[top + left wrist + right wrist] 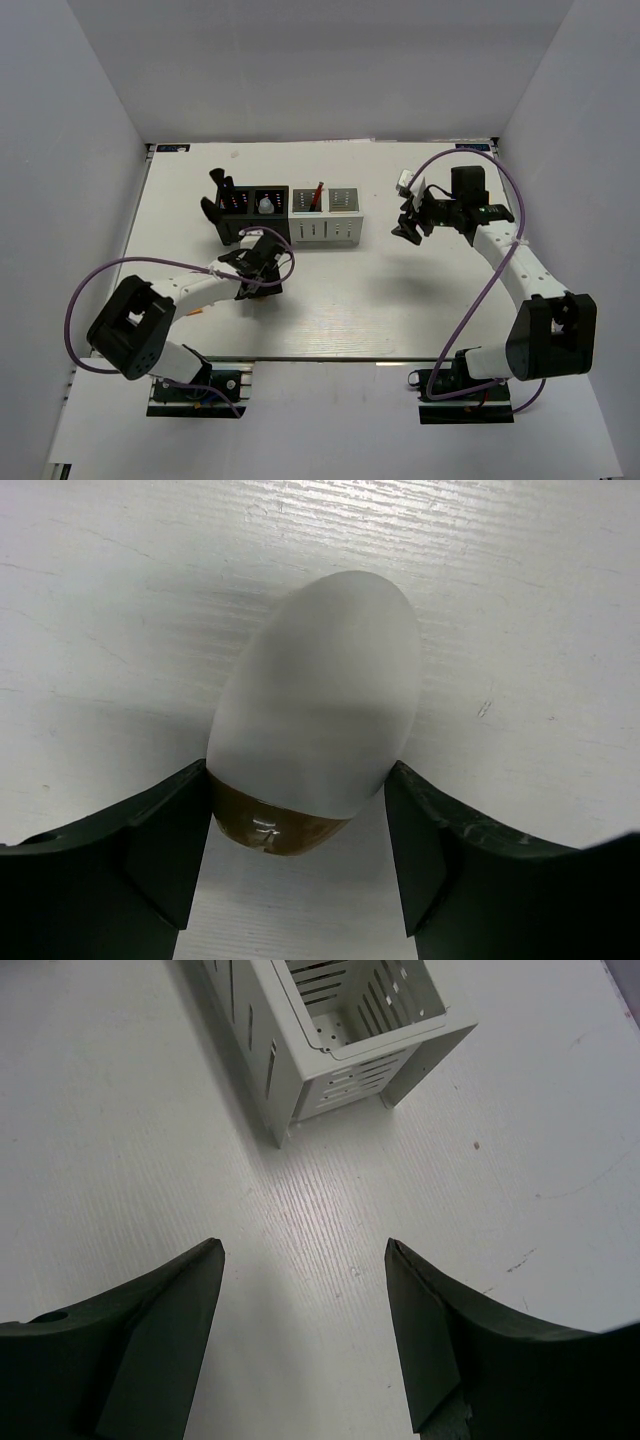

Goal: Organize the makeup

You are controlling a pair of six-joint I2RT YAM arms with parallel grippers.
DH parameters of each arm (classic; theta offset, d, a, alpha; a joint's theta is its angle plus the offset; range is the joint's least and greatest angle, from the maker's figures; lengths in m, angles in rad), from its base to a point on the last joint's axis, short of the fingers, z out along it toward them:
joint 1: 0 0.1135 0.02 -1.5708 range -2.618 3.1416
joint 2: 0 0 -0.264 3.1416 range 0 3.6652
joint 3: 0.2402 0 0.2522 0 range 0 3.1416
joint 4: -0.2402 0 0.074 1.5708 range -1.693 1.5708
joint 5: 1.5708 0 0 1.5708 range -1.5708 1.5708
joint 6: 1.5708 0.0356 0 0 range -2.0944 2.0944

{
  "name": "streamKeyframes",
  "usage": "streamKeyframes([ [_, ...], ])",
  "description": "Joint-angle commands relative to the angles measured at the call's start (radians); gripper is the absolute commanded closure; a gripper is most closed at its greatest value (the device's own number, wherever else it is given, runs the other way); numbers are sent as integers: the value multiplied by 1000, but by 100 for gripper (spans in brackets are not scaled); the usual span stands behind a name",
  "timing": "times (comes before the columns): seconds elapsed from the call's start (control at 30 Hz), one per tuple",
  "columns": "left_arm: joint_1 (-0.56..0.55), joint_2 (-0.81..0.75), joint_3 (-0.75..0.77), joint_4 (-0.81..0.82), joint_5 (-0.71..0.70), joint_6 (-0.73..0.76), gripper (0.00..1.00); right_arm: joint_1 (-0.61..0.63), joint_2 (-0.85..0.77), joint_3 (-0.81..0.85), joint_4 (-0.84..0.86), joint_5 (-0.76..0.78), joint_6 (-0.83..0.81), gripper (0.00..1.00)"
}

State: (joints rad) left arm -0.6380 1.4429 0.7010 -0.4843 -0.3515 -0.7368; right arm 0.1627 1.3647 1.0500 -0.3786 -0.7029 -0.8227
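A white egg-shaped sponge [320, 690] with a brown base lies on the white table, pointing away from the left wrist camera. My left gripper [298, 770] is open around its lower end, one finger on each side. From above, that gripper [262, 262] sits just in front of the black organizer [243, 226] and hides the sponge. My right gripper [410, 228] hangs open with nothing in it, right of the white organizer [325, 228]. In its wrist view the right gripper [303, 1245] frames only bare table. A red-and-black stick [316, 195] stands in the white organizer.
Black brushes [221, 188] stick out of the black organizer's left compartment, and a white rounded item [265, 205] sits in its right one. A corner of the white organizer [340, 1035] shows ahead of the right fingers.
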Motion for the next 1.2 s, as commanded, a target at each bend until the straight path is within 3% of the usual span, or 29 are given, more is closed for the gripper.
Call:
streamKeyframes([
  [0.0, -12, 30, -87, -24, 130, 2, 30, -8, -33, -2, 4, -12, -7, 28],
  [0.23, -12, -44, -132, -19, 183, 14, 28, -8, -32, 1, 1, -17, -9, 28],
  [0.53, -12, -104, -111, -86, 135, 5, 2, -6, -26, 2, 1, -24, -9, 28],
  [0.9, 8, 117, 17, -27, 71, 108, 2, -9, -33, 8, -2, -23, -9, 28],
  [1.17, 8, 168, 45, -7, 72, 178, 3, -6, -39, 1, -2, -14, -9, 28],
])
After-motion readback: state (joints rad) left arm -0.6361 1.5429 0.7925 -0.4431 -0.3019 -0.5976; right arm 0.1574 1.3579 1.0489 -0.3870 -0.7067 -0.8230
